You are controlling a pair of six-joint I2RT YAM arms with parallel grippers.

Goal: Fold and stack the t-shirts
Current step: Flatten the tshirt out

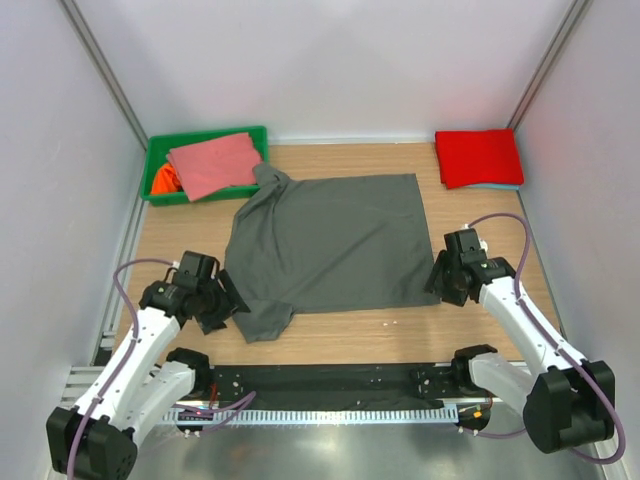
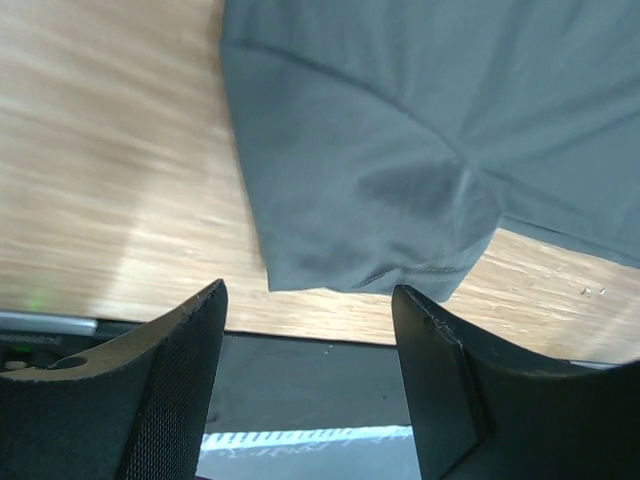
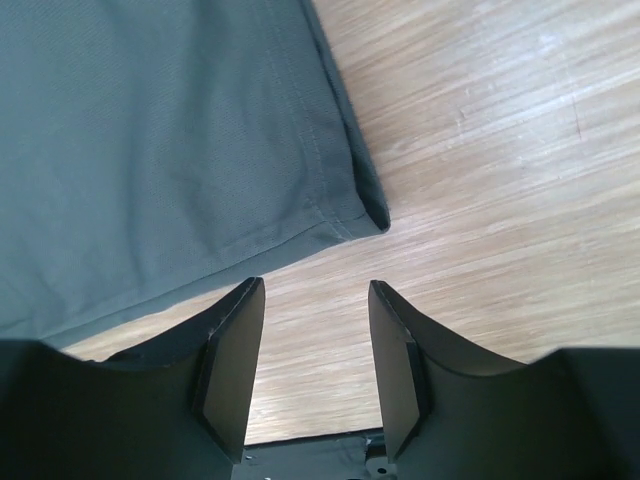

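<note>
From where I stand, the pale wooden table (image 1: 350, 330) is mostly taken up by a dark grey cotton t-shirt (image 1: 330, 245), spread flat at the centre. Its long axis runs from 9 to 3 o'clock, sleeves to the left and hem to the right. At 11 o'clock a green plastic bin (image 1: 205, 135) holds a salmon-pink shirt (image 1: 215, 165) over an orange one (image 1: 163, 180). At 1 o'clock a folded red shirt (image 1: 478, 157) sits on a light-blue one (image 1: 500, 186). The left gripper (image 2: 310, 300) is at the shirt's 7 o'clock, jaws wide apart and empty, with the near sleeve's hem just ahead of its tips. The right gripper (image 3: 315, 290) is at 4 o'clock, jaws parted and empty, the near hem corner just beyond them. To my eye each arm is nearer its own end, so a two-handed fold away from the near edge looks likely.
</note>
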